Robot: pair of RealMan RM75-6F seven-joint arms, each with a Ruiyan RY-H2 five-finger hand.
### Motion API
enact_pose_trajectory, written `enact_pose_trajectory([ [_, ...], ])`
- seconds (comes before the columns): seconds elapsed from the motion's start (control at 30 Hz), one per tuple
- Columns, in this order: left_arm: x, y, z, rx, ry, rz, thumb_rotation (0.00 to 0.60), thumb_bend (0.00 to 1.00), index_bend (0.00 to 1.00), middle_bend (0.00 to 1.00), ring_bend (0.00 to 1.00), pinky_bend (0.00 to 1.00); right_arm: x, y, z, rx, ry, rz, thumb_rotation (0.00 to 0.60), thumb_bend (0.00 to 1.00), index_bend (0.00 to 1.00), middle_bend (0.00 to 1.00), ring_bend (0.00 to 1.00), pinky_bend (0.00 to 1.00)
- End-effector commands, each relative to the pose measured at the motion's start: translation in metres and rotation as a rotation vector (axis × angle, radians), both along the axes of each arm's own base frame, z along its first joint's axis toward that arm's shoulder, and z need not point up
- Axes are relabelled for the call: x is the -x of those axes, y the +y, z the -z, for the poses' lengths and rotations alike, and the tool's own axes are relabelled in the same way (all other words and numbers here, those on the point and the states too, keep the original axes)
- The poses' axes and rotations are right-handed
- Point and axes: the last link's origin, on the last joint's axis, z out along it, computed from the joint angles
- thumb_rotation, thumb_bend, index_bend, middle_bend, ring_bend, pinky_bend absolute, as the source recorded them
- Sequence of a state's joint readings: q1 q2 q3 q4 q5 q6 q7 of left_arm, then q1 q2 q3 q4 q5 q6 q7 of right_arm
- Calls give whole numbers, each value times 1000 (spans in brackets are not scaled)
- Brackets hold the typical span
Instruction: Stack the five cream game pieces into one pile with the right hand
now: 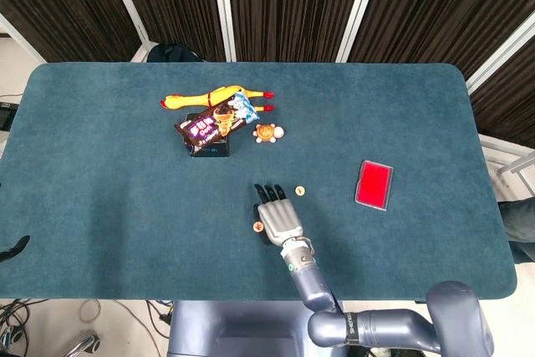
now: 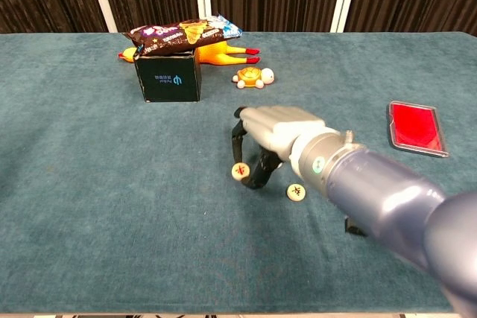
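A cream game piece point(image 2: 241, 171) with a red mark on its face is sitting pinched between the dark fingertips point(image 2: 255, 181) of the right hand point(image 2: 277, 133), which is gripping it just above the desk point(image 2: 112, 206). In the head view the same piece is showing at the left edge of the hand point(image 1: 277, 220), near its thumb side. A second cream game piece point(image 2: 297, 192) is lying flat on the blue cloth just beside the hand's wrist, a little nearer the robot. A third cream game piece point(image 1: 299, 191) is lying on the desk just beyond the fingers, toward the far side; the chest view is not showing it. Any further cream pieces are not showing in either view.

Farther back on the desk, a small toy turtle point(image 2: 253, 77) is sitting near a dark box point(image 2: 168, 77). A snack bag point(image 2: 185, 33) is lying across the top of the box, and a yellow rubber chicken point(image 1: 216, 95) is stretching out behind it. Well apart to the right, a red card case point(image 2: 415, 127) is lying flat.

The left hand is appearing only at the left edge of the head view.
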State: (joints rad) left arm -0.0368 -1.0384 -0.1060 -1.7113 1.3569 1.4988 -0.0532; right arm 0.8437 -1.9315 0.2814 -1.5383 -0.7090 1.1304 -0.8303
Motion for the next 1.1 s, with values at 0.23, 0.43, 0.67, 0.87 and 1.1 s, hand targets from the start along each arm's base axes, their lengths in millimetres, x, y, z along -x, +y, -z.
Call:
enact_pose_trajectory([
  [0.23, -1, -1, 0, 1, 0, 0, 600, 162, 147, 0, 0, 70, 10, -12, -16, 21, 23, 27, 600, 379, 537, 0, 0, 0],
  [0.43, 0, 0, 0, 1, 0, -1, 600, 162, 147, 0, 0, 70, 15, -15, -17, 18, 38, 33, 600, 379, 537, 0, 0, 0],
  [0.67, 0, 0, 0, -1, -1, 1, 600, 162, 147, 0, 0, 70, 18, -19, -14, 16, 49, 49, 600, 379, 537, 0, 0, 0],
  [0.87, 0, 0, 0, -2, -2, 0, 600, 162, 147, 0, 0, 71, 20, -24, -14, 25, 60, 62, 600, 379, 537, 0, 0, 0],
  [1.1, 0, 0, 0, 0, -4, -2, 600, 162, 147, 0, 0, 71, 21, -26, -16, 29, 62, 62, 600, 379, 537, 0, 0, 0],
])
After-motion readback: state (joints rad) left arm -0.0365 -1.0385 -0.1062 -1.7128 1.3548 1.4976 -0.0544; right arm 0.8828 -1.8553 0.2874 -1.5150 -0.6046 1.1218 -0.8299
